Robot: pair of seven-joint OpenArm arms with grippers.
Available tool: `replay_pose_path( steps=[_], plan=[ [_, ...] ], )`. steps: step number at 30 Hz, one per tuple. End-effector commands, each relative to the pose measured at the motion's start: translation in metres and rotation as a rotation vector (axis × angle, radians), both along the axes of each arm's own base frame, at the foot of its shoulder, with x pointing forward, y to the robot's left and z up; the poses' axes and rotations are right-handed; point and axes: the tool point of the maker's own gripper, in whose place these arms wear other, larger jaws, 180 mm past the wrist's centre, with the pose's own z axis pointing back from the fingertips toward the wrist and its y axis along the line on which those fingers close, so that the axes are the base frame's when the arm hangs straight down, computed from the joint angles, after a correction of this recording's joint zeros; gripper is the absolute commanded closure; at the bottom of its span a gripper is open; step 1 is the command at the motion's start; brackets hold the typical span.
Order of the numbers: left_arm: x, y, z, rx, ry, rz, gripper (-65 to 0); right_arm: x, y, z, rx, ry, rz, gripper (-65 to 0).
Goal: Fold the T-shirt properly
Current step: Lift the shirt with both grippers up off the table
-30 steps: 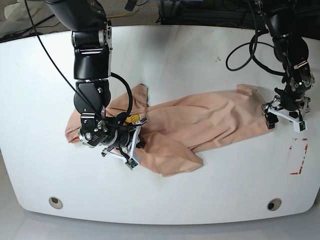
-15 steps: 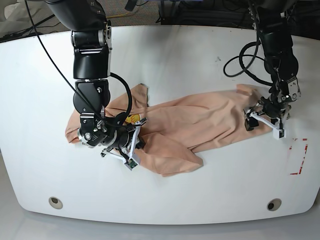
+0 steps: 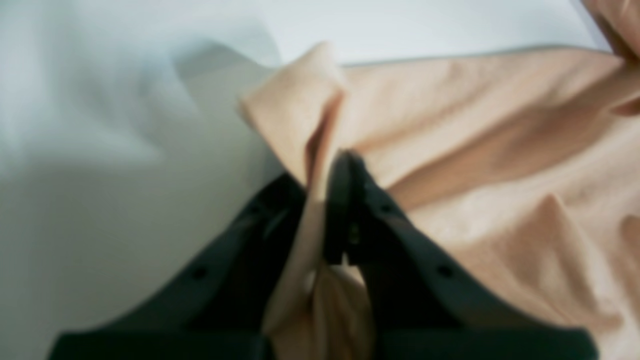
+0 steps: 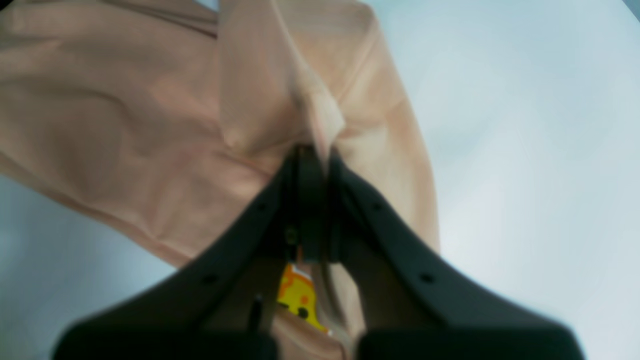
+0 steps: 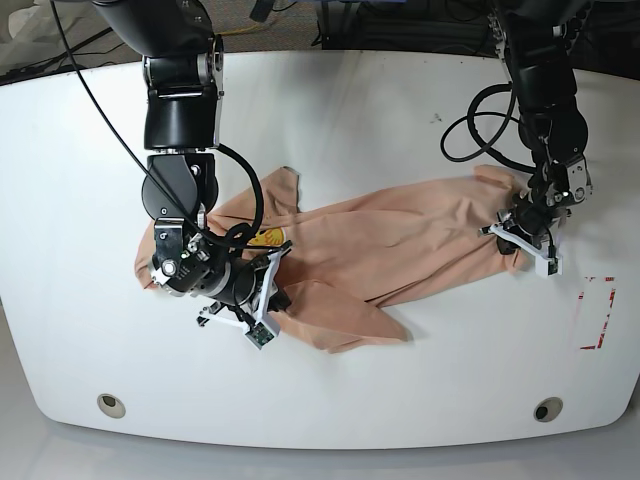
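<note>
The peach T-shirt (image 5: 400, 240) lies crumpled and stretched across the white table (image 5: 330, 110), its yellow print (image 5: 265, 238) showing near the left end. My left gripper (image 5: 522, 245) is at the shirt's right end. In the left wrist view the left gripper (image 3: 322, 172) is shut on a raised fold of the T-shirt (image 3: 475, 150). My right gripper (image 5: 260, 315) is at the shirt's left part. In the right wrist view the right gripper (image 4: 315, 152) is shut on a pinched ridge of the T-shirt (image 4: 125, 125), with the yellow print (image 4: 299, 297) below the fingers.
A red tape outline (image 5: 597, 312) marks the table at the right, just beyond the shirt's end. Two round holes (image 5: 112, 405) (image 5: 548, 409) sit near the front edge. Black cables (image 5: 478, 110) loop beside the left arm at the back right.
My left gripper moved left from the bare table onto the shirt's right end and shut on the cloth. My right gripper shifted slightly down and left, still holding its fold.
</note>
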Motion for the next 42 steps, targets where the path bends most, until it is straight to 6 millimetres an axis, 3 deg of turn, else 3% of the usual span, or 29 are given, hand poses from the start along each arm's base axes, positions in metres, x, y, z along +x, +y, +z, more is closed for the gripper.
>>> replay_pose_path(
  steps=[1, 4, 8, 13, 16, 22, 26, 35, 39, 42],
  plan=[
    [0.004, 0.006, 0.010, 0.016, -0.019, 0.002, -0.4, 0.012, -0.002, 0.026, 0.014, -0.077, 0.000, 0.0],
    [0.010, 0.009, 0.025, 0.033, -0.059, 0.001, 0.0, 0.013, -0.009, 0.035, 0.001, -0.108, -0.006, 0.0],
    [0.019, 0.018, 0.069, 0.106, -0.163, -0.018, 0.0, 0.016, -0.020, 0.049, -0.038, -0.143, -0.014, 0.0],
    [0.022, 0.022, 0.108, 0.177, -0.214, -0.048, 0.0, 0.035, -0.032, 0.088, -0.066, -0.235, -0.025, 0.0],
    [0.024, 0.023, 0.146, 0.238, -0.295, -0.068, 0.0, 0.050, -0.042, 0.116, -0.090, -0.292, -0.037, 0.0],
    [0.029, 0.028, 0.217, 0.360, -0.432, -0.091, 0.0, 0.074, -0.060, 0.177, -0.151, -0.389, -0.074, 0.0],
    [0.026, 0.048, 0.270, 0.444, -0.529, -0.053, 0.0, 0.086, -0.073, 0.229, -0.187, -0.473, -0.104, 0.0],
    [0.020, 0.084, 0.409, 0.607, -0.762, 0.053, 0.0, 0.091, -0.099, 0.361, -0.260, -0.663, -0.197, 0.0],
    [0.014, 0.091, 0.451, 0.649, -0.843, 0.085, 0.0, 0.083, -0.105, 0.407, -0.278, -0.728, -0.232, 0.0],
    [0.013, 0.091, 0.462, 0.653, -0.870, 0.093, 0.0, 0.078, -0.108, 0.420, -0.291, -0.744, -0.251, 0.0]
  ],
)
